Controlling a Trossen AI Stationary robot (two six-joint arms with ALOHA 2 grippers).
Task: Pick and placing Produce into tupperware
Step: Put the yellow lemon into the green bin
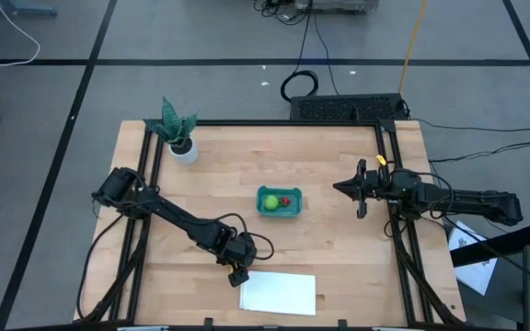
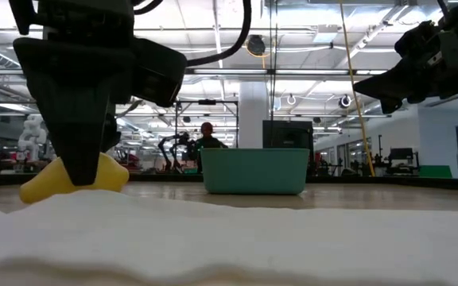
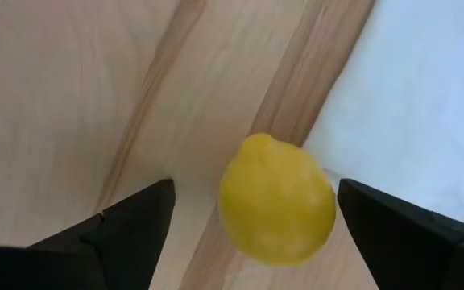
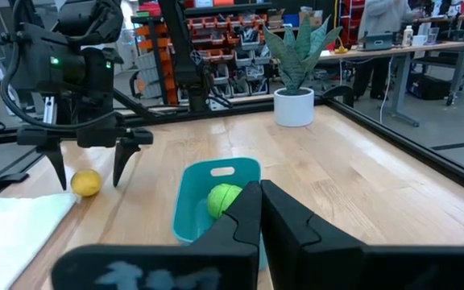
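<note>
The yellow lemon-like piece (image 3: pixel 276 201) lies on the wooden table by the edge of the white sheet; it also shows in the right wrist view (image 4: pixel 85 182). My left gripper (image 3: pixel 254 189) is open and points down over it, one finger on either side and apart from it. The teal tupperware (image 1: pixel 279 202) stands mid-table and holds the lime-green piece (image 1: pixel 270 200) and the red piece (image 1: pixel 286 200). My right gripper (image 1: pixel 362 188) is shut and empty, above the table to the right of the tub.
A flat white sheet (image 1: pixel 279 292) lies at the near edge, just right of my left gripper. A potted plant (image 1: pixel 178 129) stands at the far left corner. A black frame rail (image 1: pixel 389 184) runs along the table's sides.
</note>
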